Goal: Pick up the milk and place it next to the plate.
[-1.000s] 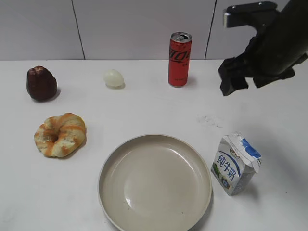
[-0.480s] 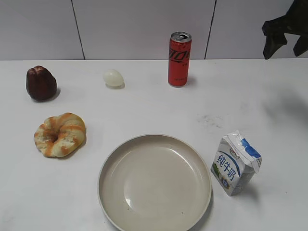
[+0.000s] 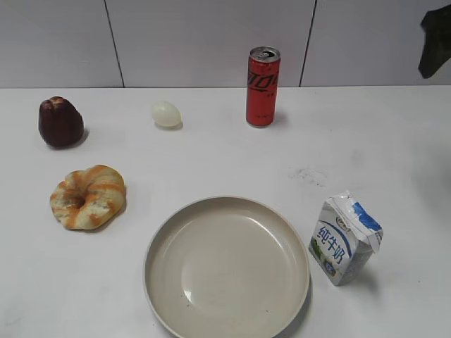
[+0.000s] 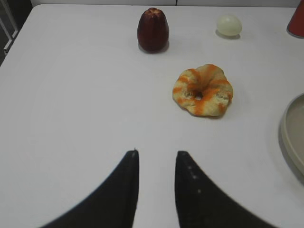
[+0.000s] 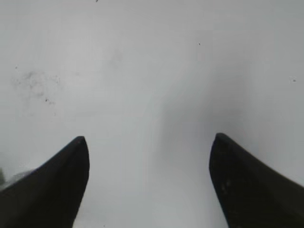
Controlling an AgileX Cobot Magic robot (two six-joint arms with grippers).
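Note:
The milk (image 3: 344,239), a small white carton with blue lettering, stands upright on the white table just right of the plate (image 3: 227,266), a small gap between them. The plate's rim also shows at the right edge of the left wrist view (image 4: 290,137). My right gripper (image 5: 149,142) is open and empty over bare table; in the exterior view only a dark part of it (image 3: 437,39) shows at the top right edge, far from the milk. My left gripper (image 4: 156,154) is part open and empty, well above the table left of the plate.
A red soda can (image 3: 263,86) stands at the back centre. A pale egg (image 3: 166,113) and a dark red fruit (image 3: 60,122) lie at the back left, a glazed bread ring (image 3: 88,196) left of the plate. A tiled wall closes the back.
My right arm has drawn back up and to the right, from above the table behind the milk to the frame's top right edge. The milk and plate have not moved.

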